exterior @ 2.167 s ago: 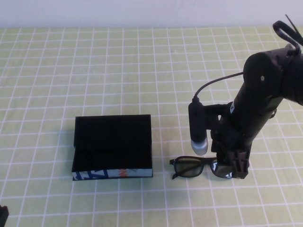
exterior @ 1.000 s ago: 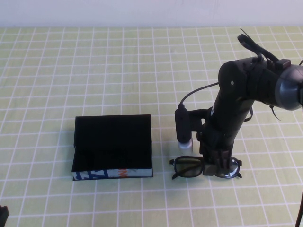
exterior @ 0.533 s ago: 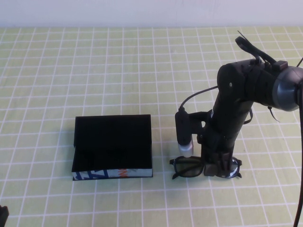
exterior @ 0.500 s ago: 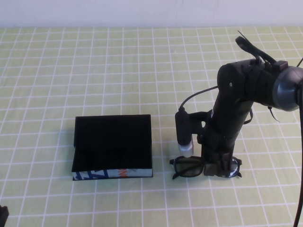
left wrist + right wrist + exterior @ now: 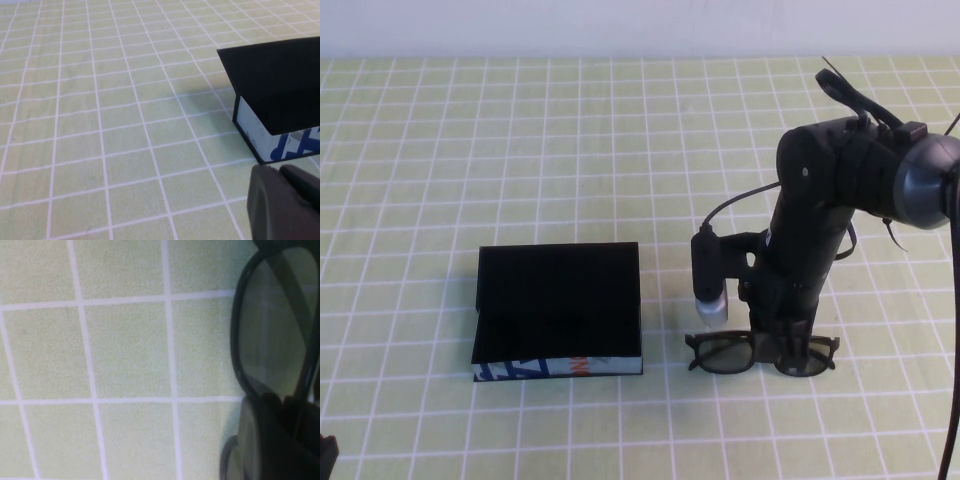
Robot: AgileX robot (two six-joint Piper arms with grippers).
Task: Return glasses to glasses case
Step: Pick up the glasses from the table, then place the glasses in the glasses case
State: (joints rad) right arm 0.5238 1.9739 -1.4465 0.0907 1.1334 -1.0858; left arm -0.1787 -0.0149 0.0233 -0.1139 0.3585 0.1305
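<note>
The left gripper [image 5: 285,205] is parked at about seven o'clock above the table, just near the glasses case [image 5: 558,312], its finger spread impossible to tell. The glasses [image 5: 762,354], at three o'clock from the case and apart from it, are being pinched at the bridge by the right gripper [image 5: 785,345], reaching down from one o'clock.

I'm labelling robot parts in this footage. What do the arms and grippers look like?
The right arm is glossy black with rounded joints and a grey band, black cables looping off it, and a black camera stick tipped silver. The right gripper is black. The left gripper shows only matte dark-grey rounded fingers.
</note>
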